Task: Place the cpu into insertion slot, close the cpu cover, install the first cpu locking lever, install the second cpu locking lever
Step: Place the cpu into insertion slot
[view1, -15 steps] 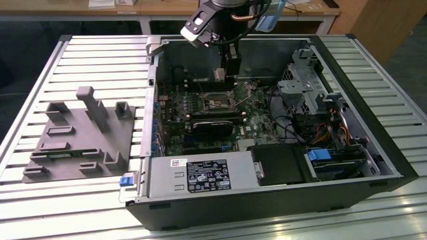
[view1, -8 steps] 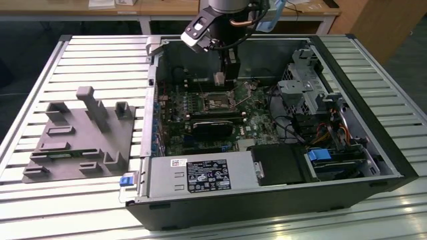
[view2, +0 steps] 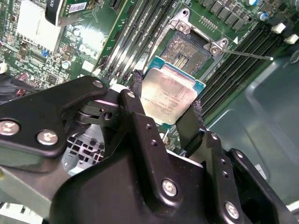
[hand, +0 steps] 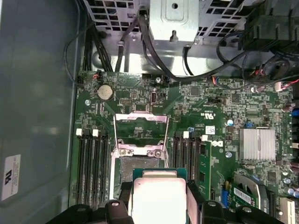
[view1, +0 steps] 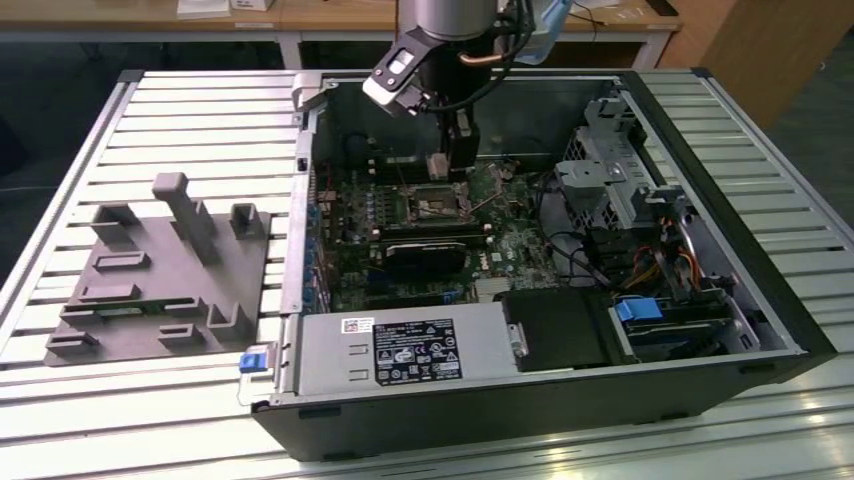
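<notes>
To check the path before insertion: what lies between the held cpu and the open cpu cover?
The insertion slot, empty, lies between them in the first wrist view: the cpu cover is flipped open beyond it, the cpu sits in the tool.

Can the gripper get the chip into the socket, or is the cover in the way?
Probably yes: the cover stands swung open, the socket lies bare, and the gripper holds the chip close by.

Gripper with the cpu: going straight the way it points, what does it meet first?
Probably the square, silver-rimmed insertion slot, its dark centre uncovered; the flat silvery cpu held by the gripper would touch it first. Depth unclear.
</notes>
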### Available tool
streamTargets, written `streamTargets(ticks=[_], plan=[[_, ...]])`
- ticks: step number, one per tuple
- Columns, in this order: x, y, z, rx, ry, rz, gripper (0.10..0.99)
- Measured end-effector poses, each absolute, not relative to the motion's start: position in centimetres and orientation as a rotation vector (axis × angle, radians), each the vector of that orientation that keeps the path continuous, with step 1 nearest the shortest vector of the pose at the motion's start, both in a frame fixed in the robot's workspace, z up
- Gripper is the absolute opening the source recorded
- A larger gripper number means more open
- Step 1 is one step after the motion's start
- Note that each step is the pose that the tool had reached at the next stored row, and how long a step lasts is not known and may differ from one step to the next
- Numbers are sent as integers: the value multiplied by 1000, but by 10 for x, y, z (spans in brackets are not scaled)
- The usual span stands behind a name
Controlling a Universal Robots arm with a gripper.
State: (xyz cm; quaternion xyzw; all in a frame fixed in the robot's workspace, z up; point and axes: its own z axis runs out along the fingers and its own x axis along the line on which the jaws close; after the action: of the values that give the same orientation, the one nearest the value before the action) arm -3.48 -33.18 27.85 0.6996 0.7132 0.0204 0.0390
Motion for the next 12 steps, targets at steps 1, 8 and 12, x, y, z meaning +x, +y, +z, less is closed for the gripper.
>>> streamTargets(ticks=[1,8,12], plan=[[-35,-332,277,2144,2187,63,541],[-35,-332,269,2141,2188,61,541],[-35,-331,262,2140,2187,58,541]])
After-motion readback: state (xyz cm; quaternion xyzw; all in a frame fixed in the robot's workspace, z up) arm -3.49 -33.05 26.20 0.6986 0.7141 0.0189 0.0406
